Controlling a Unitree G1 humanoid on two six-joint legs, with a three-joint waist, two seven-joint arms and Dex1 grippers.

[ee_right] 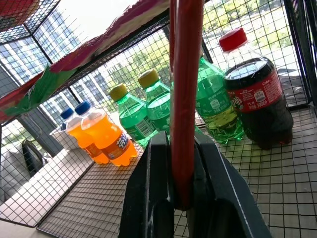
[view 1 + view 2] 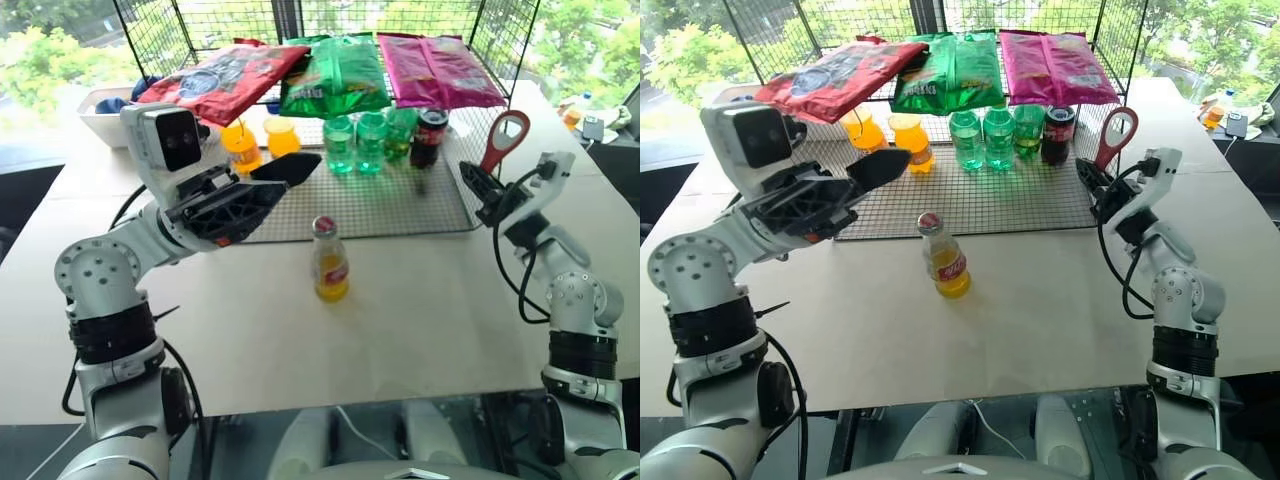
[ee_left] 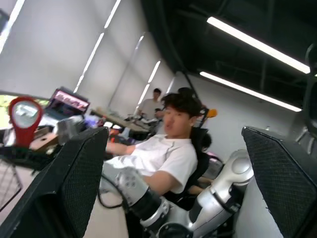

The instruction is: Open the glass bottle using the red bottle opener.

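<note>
The right gripper (image 2: 478, 190) is clamped on the red bottle opener (image 2: 503, 139), pinching the handle between its two black fingers so that the ring head stands up and away from the wrist — the right wrist view shows the red shaft rising straight out of the closed jaws. It is held over the right end of the wire rack (image 2: 400, 205), just right of the dark cola bottle (image 2: 430, 137).

The left gripper (image 2: 265, 185) stands released, its two black fingers spread wide with nothing between them; it hangs above the table (image 2: 420, 320) on the left, pointing toward the right, over the near edge of the rack. In the left wrist view its fingers frame a seated person in a white shirt (image 3: 161, 156), with another person farther back.

The glass bottle (image 2: 329, 262) stands upright on the table near the middle, just in front of the rack's near edge, between the two grippers and touched by neither. Its cap is on.

On the rack, at the far side, stand two orange plastic bottles (image 2: 262, 142) to the left and green bottles (image 2: 368, 140) next to the cola. Above them lie three snack bags — red (image 2: 225, 78), green (image 2: 335, 75) and magenta (image 2: 440, 70).
</note>
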